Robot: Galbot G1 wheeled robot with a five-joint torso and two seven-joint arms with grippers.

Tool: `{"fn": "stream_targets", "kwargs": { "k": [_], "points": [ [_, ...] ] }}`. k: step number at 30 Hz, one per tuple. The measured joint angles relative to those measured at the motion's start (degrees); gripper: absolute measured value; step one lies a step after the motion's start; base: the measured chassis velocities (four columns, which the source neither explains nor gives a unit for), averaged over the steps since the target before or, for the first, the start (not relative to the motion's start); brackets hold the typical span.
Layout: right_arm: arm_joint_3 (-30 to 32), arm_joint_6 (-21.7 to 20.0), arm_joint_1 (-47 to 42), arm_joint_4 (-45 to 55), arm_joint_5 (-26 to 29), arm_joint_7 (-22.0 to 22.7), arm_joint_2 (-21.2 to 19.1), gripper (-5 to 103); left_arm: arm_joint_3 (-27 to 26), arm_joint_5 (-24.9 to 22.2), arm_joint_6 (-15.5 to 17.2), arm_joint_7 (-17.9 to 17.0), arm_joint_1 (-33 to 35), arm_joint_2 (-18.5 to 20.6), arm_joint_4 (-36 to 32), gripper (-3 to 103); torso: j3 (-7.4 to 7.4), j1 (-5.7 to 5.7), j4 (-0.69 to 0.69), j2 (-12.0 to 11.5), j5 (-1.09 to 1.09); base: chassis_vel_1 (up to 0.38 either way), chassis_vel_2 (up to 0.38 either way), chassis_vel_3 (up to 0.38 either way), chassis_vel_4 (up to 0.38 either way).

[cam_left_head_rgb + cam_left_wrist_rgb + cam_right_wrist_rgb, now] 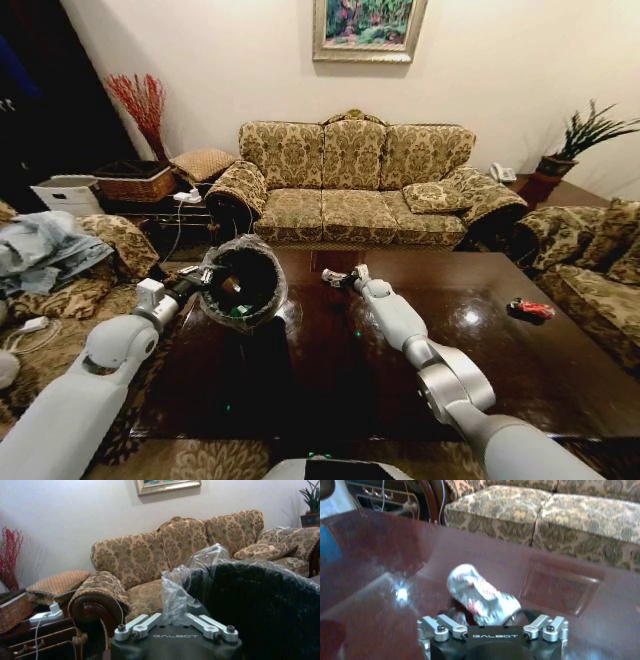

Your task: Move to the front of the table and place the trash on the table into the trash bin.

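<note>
The white crumpled scrap [480, 600] is sitting between the open jaws of the right gripper [343, 277], which is hanging above the far half of the table [400, 400], just beside the trash bin [243, 283]. The bin itself is being held up off the table by the left gripper [196, 277], whose jaws are closed on the rim and its crinkled plastic liner [176, 592]; the mouth is tipping toward the right arm, seemingly so that the scrap can be dropped in without a long reach. Inside the bin, a green piece [240, 311] and a tan-and-dark piece [230, 287] are already lying at the bottom, which suggests the task is well along. The red piece [530, 309] is still lying on the table near its right edge, well apart from both grippers. Beyond the table, the patterned sofa [355, 180] is standing against the wall.
</note>
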Motion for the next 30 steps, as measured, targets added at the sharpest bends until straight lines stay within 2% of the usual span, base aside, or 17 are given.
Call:
{"fn": "stream_targets", "kwargs": {
  "k": [1, 2, 7, 10, 11, 13, 14, 16, 19, 22, 24, 25, 29, 30],
  "points": [
    [0.0, -0.06, -0.28, 0.0, -0.01, -0.14, -0.1, 91, 0.07, 0.0, -0.03, 0.0, -0.02, -0.03, 0.05, 3, 0.0, 0.0, 0.0, 0.0, 0.0, 0.0, 0.0, 0.0, 0.0],
    [-0.01, -0.2, -0.62, 0.01, -0.05, -0.28, -0.23, 79, 0.19, 0.02, -0.13, -0.02, -0.08, -0.08, 0.08, 3, 0.0, 0.0, 0.0, 0.0, 0.0, 0.0, 0.0, 0.0, 0.0],
    [-0.06, -0.43, -1.2, 0.35, -0.18, -0.46, -0.57, 69, 0.19, 0.02, -0.22, -0.04, -0.07, -0.09, 0.08, 3, 0.0, 0.0, 0.0, 0.0, 0.0, 0.0, 0.0, 0.0, 0.0],
    [-0.12, -0.8, -2.18, 2.02, -0.12, -0.55, -1.07, 52, 0.02, 0.02, -0.42, -0.07, 0.06, -0.08, 0.11, 3, 0.0, 0.0, 0.0, 0.0, 0.0, 0.0, 0.0, 0.0, 0.0],
    [-0.12, -0.8, -2.18, 2.02, -0.12, -0.55, -1.07, 52, 0.02, 0.02, -0.42, -0.07, 0.06, -0.08, 0.11, 3, 0.0, 0.0, 0.0, 0.0, 0.0, 0.0, 0.0, 0.0, 0.0],
    [-0.2, -1.07, -2.63, 3.29, -0.07, -0.56, -1.24, 41, -0.04, 0.02, -0.49, -0.15, 0.16, -0.12, 0.1, 3, 0.0, 0.0, 0.0, 0.0, 0.0, 0.0, 0.0, 0.0, 0.0],
    [-0.2, -1.07, -2.63, 3.29, -0.07, -0.56, -1.24, 41, -0.04, 0.02, -0.49, -0.15, 0.16, -0.12, 0.1, 3, 0.0, 0.0, 0.0, 0.0, 0.0, 0.0, 0.0, 0.0, 0.0],
    [-0.33, -1.49, -2.93, 4.54, 0.1, -0.56, -1.3, 30, -0.07, 0.02, -0.51, -0.17, 0.16, -0.13, 0.08, 3, 0.0, 0.0, 0.0, 0.0, 0.0, 0.0, 0.0, 0.0, 0.0],
    [-0.4, -1.76, -3.02, 5.41, 0.24, -0.55, -1.37, 25, -0.1, -0.01, -0.52, -0.19, 0.11, -0.08, 0.08, 3, 0.0, 0.0, 0.0, 0.0, 0.0, 0.0, 0.0, 0.0, 0.0],
    [-0.71, -2.21, -3.5, 7.3, 0.75, -0.55, -1.72, 10, -0.13, -0.02, -0.54, -0.19, 0.02, 0.0, 0.09, 3, 0.0, 0.0, 0.0, 0.0, -0.01, 0.0, 0.0, 0.0, 0.0],
    [-0.77, -2.26, -3.6, 7.62, 0.85, -0.55, -1.79, 10, -0.13, -0.02, -0.54, -0.19, 0.0, 0.0, 0.1, 3, 0.0, 0.0, 0.0, 0.0, 0.0, 0.0, 0.0, 0.0, 0.0],
    [-0.86, -2.18, -4.03, 8.8, 0.97, -0.55, -2.02, 2, -0.09, -0.02, -0.55, -0.19, -0.13, 0.02, 0.21, 3, 0.0, 0.0, 0.0, 0.0, 0.0, 0.0, 0.0, 0.0, 0.0],
    [-0.94, -1.25, -5.25, 12.96, 0.75, -0.31, -3.01, -2, 0.12, -0.02, -0.66, -0.19, -0.37, 0.11, 0.62, 3, 0.0, 0.0, 0.0, 0.0, 0.0, 0.0, 0.0, 0.0, 0.0],
    [-1.04, -1.2, -5.47, 14.29, 0.51, -0.18, -3.48, 3, 0.18, -0.01, -0.72, -0.19, -0.41, 0.12, 0.75, 3, 0.0, 0.0, 0.0, 0.0, 0.0, 0.0, 0.0, 0.0, 0.0]
  ]
}}
